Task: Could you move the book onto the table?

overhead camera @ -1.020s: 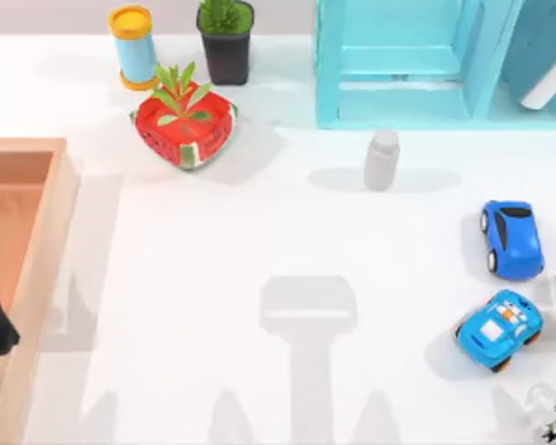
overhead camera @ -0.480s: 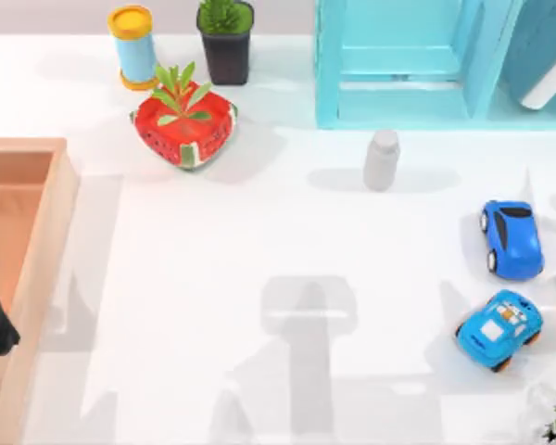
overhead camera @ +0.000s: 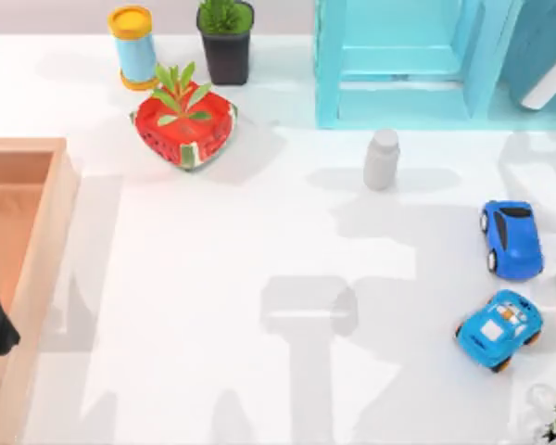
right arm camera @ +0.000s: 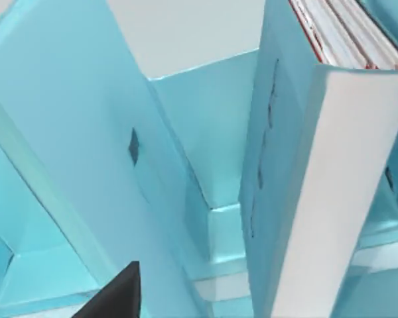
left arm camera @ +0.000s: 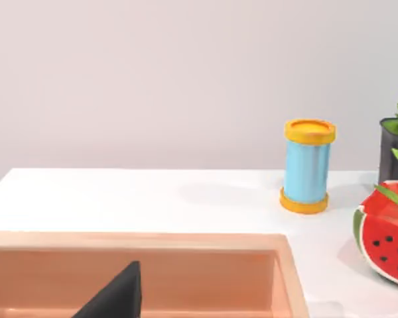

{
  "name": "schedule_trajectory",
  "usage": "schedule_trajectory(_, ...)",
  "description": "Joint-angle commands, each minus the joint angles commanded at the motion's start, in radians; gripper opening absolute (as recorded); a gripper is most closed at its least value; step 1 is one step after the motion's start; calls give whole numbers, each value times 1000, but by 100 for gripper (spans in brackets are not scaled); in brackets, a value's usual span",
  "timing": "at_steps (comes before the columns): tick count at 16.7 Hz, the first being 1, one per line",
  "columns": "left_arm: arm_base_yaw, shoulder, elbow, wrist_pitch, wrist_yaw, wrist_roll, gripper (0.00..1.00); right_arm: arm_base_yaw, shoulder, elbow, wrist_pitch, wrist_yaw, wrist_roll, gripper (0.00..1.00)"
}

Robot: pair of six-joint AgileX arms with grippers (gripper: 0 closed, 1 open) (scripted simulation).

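Observation:
The book (overhead camera: 540, 48) stands leaning in the right bay of the turquoise shelf (overhead camera: 398, 69) at the table's back right. Its cover is teal-blue and its page edges white. In the right wrist view the book (right arm camera: 282, 152) looms close, with white pages and red trim at its top. A dark part of my right gripper (right arm camera: 116, 297) shows in front of the shelf wall. The white table (overhead camera: 259, 241) spreads in front of the shelf. My left gripper (left arm camera: 116, 299) stays parked over the wooden box (overhead camera: 32, 232) at the left edge.
A white bottle (overhead camera: 382, 159) stands just before the shelf. Two blue toy cars (overhead camera: 512, 238) (overhead camera: 499, 329) sit at the right. A watermelon planter (overhead camera: 183, 125), a dark plant pot (overhead camera: 226, 37) and a blue, yellow-capped cylinder (overhead camera: 133, 46) stand at the back left.
An arm's shadow on the table has slid up, toward the shelf. No object has moved, and the left arm is still.

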Motion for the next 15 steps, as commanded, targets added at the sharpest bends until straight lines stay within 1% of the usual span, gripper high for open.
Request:
schedule_trajectory(3, 0, 0, 0, 0, 0, 0, 100, -7, 159, 65, 53, -24, 27, 100)
schedule_trajectory(5, 0, 0, 0, 0, 0, 0, 100, -11, 217, 82, 70, -33, 37, 100)
schedule_trajectory(12, 0, 0, 0, 0, 0, 0, 100, -8, 225, 91, 72, -34, 41, 100)
schedule_trajectory(15, 0, 0, 0, 0, 0, 0, 100, -7, 244, 147, 30, -30, 44, 100)
